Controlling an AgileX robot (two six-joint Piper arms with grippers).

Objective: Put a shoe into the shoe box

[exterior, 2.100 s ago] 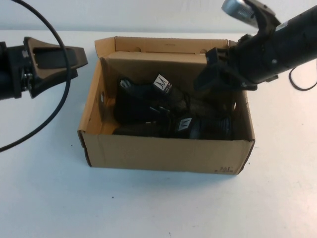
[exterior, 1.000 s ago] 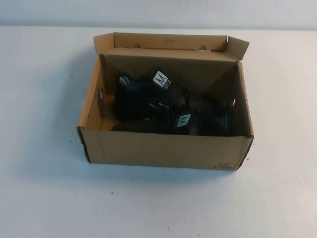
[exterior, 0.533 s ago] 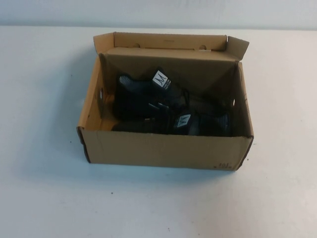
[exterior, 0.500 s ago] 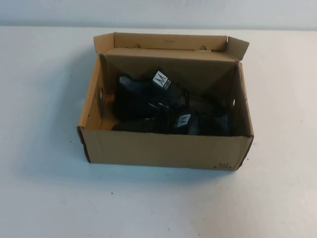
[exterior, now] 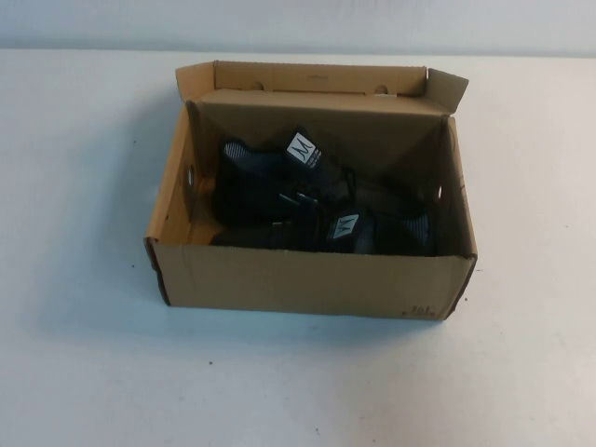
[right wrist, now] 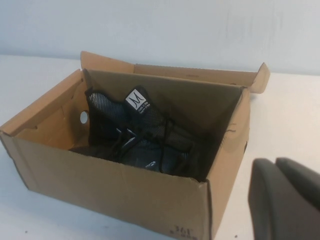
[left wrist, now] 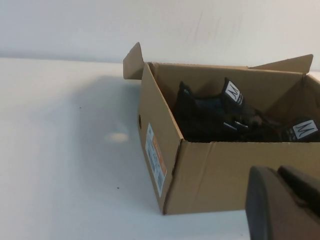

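The brown cardboard shoe box (exterior: pixel 307 279) stands open in the middle of the white table, its lid flap folded back. Two black mesh shoes lie inside: one (exterior: pixel 265 177) at the back left with its white "M" tongue label up, the other (exterior: pixel 372 233) along the front wall. Neither arm shows in the high view. My left gripper (left wrist: pixel 282 200) is shut and empty, raised off the box's front left. My right gripper (right wrist: pixel 280 195) is shut and empty, beside the box (right wrist: pixel 110 185) on its right. Both shoes show in the wrist views (left wrist: pixel 210 115) (right wrist: pixel 135 115).
The white table (exterior: pixel 84 354) stretches all round the box. A pale wall (exterior: pixel 298 23) runs along its far edge. A printed label (left wrist: pixel 156 160) is on the box's left end wall.
Both arms, over and beside the box in the earliest frame, have withdrawn out of the high view. The box and the two shoes have stayed still since.
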